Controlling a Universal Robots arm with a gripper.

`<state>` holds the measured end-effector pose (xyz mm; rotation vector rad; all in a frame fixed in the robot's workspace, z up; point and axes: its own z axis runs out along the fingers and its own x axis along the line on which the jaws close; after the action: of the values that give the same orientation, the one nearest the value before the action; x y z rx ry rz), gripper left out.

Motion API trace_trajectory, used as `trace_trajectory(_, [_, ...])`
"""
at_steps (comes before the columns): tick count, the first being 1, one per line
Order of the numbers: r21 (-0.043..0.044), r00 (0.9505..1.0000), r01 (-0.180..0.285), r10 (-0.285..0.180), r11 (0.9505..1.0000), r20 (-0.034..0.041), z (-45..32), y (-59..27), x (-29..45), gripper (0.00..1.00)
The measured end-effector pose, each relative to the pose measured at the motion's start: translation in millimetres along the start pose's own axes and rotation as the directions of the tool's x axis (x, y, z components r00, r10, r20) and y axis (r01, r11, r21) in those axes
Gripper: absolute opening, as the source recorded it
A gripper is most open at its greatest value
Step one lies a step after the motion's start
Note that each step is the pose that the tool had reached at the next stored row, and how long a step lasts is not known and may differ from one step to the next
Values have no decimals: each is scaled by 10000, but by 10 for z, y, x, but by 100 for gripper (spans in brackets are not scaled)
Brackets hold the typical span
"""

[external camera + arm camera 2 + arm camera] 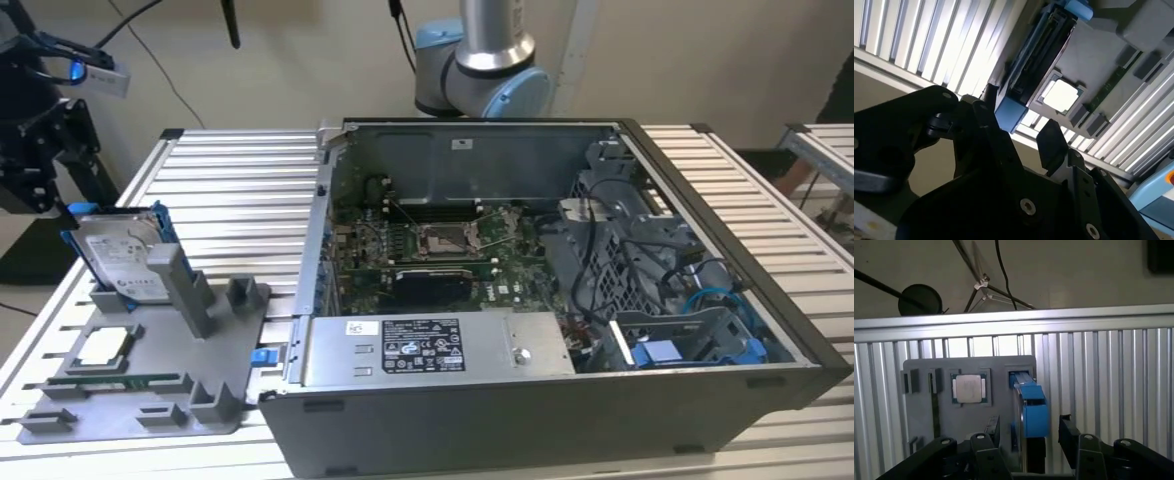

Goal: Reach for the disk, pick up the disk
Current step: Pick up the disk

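Reach step in hand: my gripper (1029, 440) hangs over the disk (123, 258), jaws spread wide and holding nothing. In both wrist views one finger (985, 452) sits on each side of the blue bracket (1033, 410), not yet touching it as far as I can tell.

Disk location: standing on edge, leaning back a little, in a slot of the grey holder tray (147, 355), at the exterior view's left, beside the open computer case (561, 290). A small square chip (968, 389) lies flat in its own pocket of the same tray, just beside the disk (1026, 60).

Judgement: pick-up not done. The grasp calls for the fingers to straddle the thin upper edge squarely and lower before closing; a skewed approach could catch the bracket or tip the disk in its slot.

Surface: ribbed aluminium table (227, 190), pale and reflective. Room: plain wall, cables and a tripod (981, 285) behind the table edge.
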<state>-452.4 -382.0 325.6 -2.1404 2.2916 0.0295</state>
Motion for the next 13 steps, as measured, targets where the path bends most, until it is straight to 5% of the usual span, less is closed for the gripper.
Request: trace_trajectory(13, [14, 9999, 129, -129, 9999, 82, 237, -1, 4, 100])
